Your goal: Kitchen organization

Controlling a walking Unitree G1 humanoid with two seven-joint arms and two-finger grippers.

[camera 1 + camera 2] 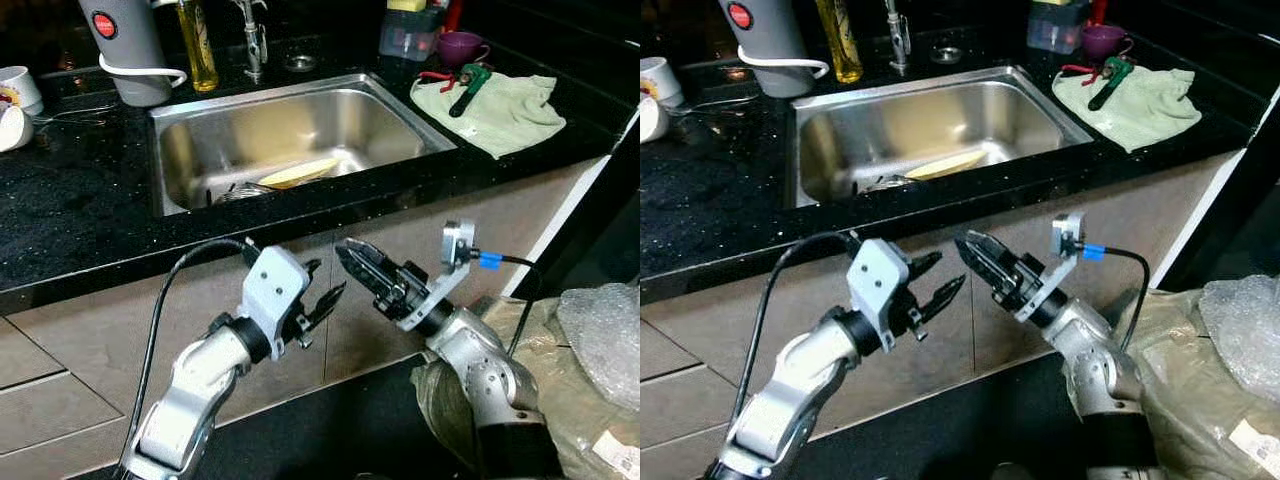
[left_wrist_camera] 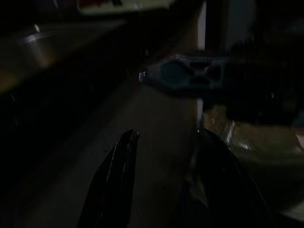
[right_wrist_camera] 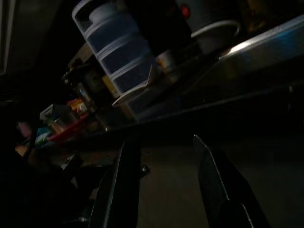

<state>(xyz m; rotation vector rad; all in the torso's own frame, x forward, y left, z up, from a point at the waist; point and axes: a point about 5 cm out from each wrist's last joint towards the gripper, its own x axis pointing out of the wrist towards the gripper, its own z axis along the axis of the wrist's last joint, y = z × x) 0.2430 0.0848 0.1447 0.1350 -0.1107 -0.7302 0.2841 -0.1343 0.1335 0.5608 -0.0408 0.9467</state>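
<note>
My left gripper point(image 1: 325, 300) and right gripper point(image 1: 352, 262) hang nearest me, below the black table point(image 1: 80, 215) edge, tips almost meeting, both sets of jaws parted and holding nothing. Beyond them the steel sink point(image 1: 400, 105) holds a pale yellow board point(image 1: 298, 173). A green cloth point(image 1: 510, 115) lies right of the sink.

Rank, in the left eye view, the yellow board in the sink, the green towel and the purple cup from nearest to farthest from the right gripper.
Measured from the right gripper, held below the counter edge:
1. Yellow board, in the sink, ahead and slightly to the left.
2. Green towel, on the counter to the right of the sink.
3. Purple cup, behind the towel at the back of the counter.
</note>
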